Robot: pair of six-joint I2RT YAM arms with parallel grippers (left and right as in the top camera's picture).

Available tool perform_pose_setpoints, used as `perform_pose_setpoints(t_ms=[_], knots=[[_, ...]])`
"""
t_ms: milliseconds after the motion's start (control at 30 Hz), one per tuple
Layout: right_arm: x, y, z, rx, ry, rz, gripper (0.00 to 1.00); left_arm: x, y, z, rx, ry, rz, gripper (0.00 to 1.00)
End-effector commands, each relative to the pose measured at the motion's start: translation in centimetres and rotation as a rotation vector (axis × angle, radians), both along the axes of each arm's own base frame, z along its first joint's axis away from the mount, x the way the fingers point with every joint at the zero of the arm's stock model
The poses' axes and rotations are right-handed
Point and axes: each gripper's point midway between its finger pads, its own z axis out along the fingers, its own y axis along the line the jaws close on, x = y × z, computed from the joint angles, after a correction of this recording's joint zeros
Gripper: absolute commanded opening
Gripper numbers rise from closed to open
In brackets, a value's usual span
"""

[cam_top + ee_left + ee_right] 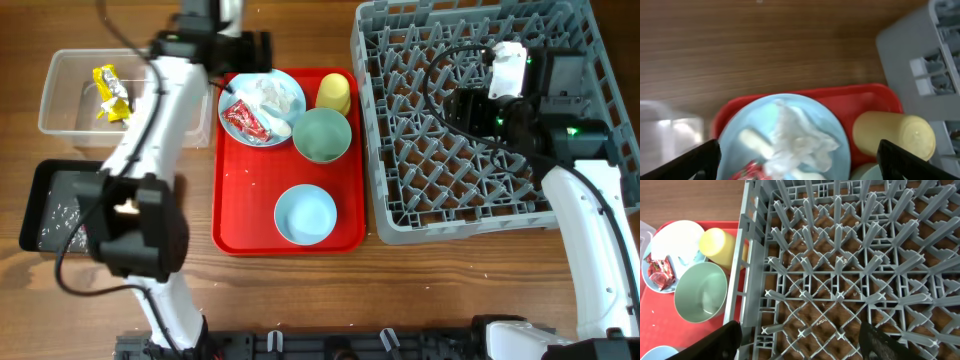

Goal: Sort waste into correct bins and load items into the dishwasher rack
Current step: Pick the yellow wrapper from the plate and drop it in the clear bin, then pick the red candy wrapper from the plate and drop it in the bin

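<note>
Your left gripper (798, 159) is hanging above the light blue plate (735, 135) with its jaws spread wide. One dark finger (692, 161) is showing at each lower corner of the left wrist view, and nothing is being gripped between them. The crumpled white napkin (801, 142) is sitting on the plate almost under the middle of the gap. The red wrapper (747, 171) is lying at the plate's near edge, closer to the finger at the view's lower left. What looks like the white spoon (756, 142) is resting just beside the napkin. You cannot tell from this view how high the fingers are sitting above the plate. The yellow cup (892, 135) is standing upside down on the red serving tray (875, 95), just beside the plate and near the other finger. Your right gripper (802, 341) is hovering over the dishwasher rack (840, 255), also spread wide and holding nothing, with only pegs below it. The green bowl (699, 292) is standing upright on the red tray outside the rack wall, off toward the lower left of the right wrist view. The pale blue bowl (305, 214) is sitting at the tray's near end, well apart from both grippers. The yellow wrapper (112, 92) is lying inside the clear tub (60, 110), and white rice grains (60, 212) are lying scattered in the black tray (70, 185).
</note>
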Motion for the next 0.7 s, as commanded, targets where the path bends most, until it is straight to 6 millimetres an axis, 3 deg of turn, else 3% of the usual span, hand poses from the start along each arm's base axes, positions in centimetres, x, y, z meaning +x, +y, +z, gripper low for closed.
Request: perform_pose_setpoints(t_ms=[0,67,133,200,267,333,400,467,533,567,600,667], knots=[[0.4,-0.2,0.2,-0.007,-0.004,-0.009,0.77,-0.1,-1.1,-7.0,0.067,0.118,-0.032,0.94],[0.4,-0.2,0.2,-0.007,-0.004,-0.009,0.77,-0.6,-2.0,-9.3,0.079,0.161,-0.055,0.86],[0.4,-0.2,0.2,-0.007,-0.004,-0.009,0.77,-0.7,-2.2,-10.3,0.083,0.18,-0.059,0.73],[0.4,-0.2,0.2,-0.007,-0.004,-0.009,0.77,-0.7,-2.3,-10.4,0.083,0.181,-0.06,0.34],[0.4,-0.2,0.2,-0.007,-0.004,-0.009,0.77,-1.0,-2.5,-10.5,0.075,0.192,-0.067,0.04],[0.4,-0.2,0.2,-0.007,-0.004,-0.009,0.77,-1.5,-3.0,-10.4,0.044,0.21,-0.082,0.04],[0.4,-0.2,0.2,-0.007,-0.004,-0.009,0.77,-1.4,-3.0,-8.0,0.016,0.194,-0.055,0.04],[0.4,-0.2,0.2,-0.007,-0.004,-0.009,0.77,-0.7,-1.6,-0.4,0.008,0.082,-0.02,0.04],[0.4,-0.2,0.2,-0.007,-0.004,-0.009,0.77,-0.2,2.0,4.8,0.079,-0.037,0.096,0.04],[0.4,-0.2,0.2,-0.007,-0.004,-0.009,0.77,-0.4,5.0,7.4,0.143,-0.094,0.183,0.04],[0.4,-0.2,0.2,-0.007,-0.004,-0.009,0.77,-0.7,7.1,8.5,0.181,-0.113,0.239,0.04],[0.4,-0.2,0.2,-0.007,-0.005,-0.009,0.77,-1.8,11.4,8.1,0.245,-0.064,0.333,0.04]])
